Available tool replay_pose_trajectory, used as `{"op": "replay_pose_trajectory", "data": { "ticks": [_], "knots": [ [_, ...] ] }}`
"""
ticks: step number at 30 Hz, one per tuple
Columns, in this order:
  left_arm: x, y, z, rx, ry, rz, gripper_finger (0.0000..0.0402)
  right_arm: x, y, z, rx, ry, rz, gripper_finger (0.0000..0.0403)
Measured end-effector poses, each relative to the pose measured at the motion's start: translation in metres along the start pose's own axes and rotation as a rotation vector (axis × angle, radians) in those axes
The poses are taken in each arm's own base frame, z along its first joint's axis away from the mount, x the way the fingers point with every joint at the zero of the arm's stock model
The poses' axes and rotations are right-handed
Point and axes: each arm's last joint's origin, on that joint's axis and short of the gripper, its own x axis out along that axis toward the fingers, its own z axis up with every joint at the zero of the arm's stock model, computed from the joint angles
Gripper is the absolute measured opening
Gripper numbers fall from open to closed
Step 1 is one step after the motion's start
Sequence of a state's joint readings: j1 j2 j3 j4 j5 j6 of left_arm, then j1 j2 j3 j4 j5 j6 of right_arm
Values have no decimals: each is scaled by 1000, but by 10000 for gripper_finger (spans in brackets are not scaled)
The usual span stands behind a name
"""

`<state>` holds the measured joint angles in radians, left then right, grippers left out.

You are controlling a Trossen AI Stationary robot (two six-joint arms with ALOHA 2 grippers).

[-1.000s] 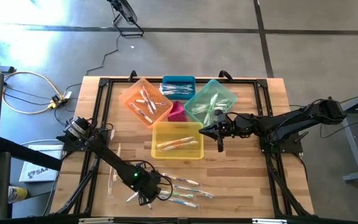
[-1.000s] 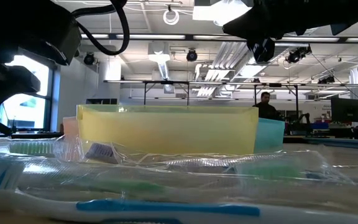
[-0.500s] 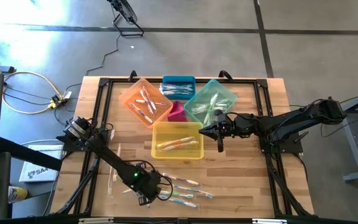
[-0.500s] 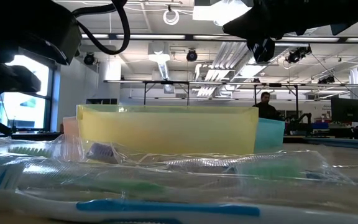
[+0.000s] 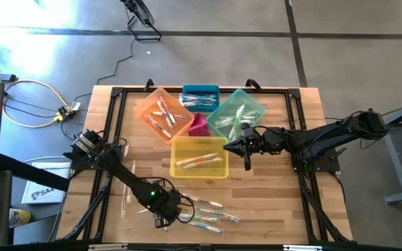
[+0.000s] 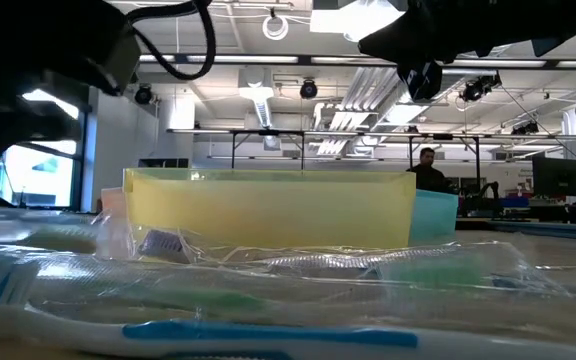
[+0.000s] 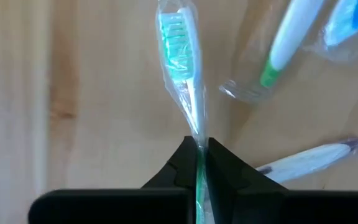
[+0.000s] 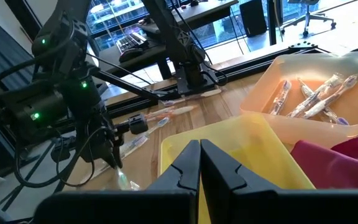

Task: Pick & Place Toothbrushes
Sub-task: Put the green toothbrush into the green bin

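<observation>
The table (image 5: 271,188) is pale striped wood with a black frame. Four translucent bins sit on it: orange (image 5: 145,108), blue (image 5: 200,90), mint green (image 5: 257,106) and yellow, with a small magenta object between them. The toothbrushes (image 5: 204,211) are whitish in clear wrappers, accented green, blue or orange. One toothbrush (image 7: 182,68) has mint-green bristles and a white neck. Both arms are black. The floor (image 5: 340,49) is grey with dark lines.

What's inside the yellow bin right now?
In the high view, the yellow bin holds a few wrapped toothbrushes lying across its floor. From table level its cloudy front wall hides them. The right tool, shut and empty, hovers over the bin's right edge.
</observation>
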<state>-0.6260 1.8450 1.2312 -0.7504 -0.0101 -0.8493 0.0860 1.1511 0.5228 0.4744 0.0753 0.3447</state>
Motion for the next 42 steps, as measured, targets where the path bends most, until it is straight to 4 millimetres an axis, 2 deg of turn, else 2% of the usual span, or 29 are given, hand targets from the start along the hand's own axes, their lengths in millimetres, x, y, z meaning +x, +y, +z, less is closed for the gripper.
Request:
{"op": "replay_pose_trajectory", "data": {
  "ticks": [11,20,24,28,33,37,42],
  "knots": [
    [-31,30,24,7,-55,-31,11,0,0,0,0,0,2,4],
    [-88,68,41,-80,-98,-245,11,0,0,0,0,0,2,4],
    [-118,87,44,-93,-212,-286,11,0,0,0,-1,1,2,4],
    [-150,102,46,-65,-418,-289,12,0,0,0,-1,2,1,4],
    [-184,104,51,72,-736,-276,12,0,0,0,-1,-2,2,4],
    [-198,100,59,184,-917,-274,12,0,1,1,0,-9,4,4],
    [-203,98,66,251,-1037,-192,12,0,1,1,51,-7,5,4]
  ]
}}
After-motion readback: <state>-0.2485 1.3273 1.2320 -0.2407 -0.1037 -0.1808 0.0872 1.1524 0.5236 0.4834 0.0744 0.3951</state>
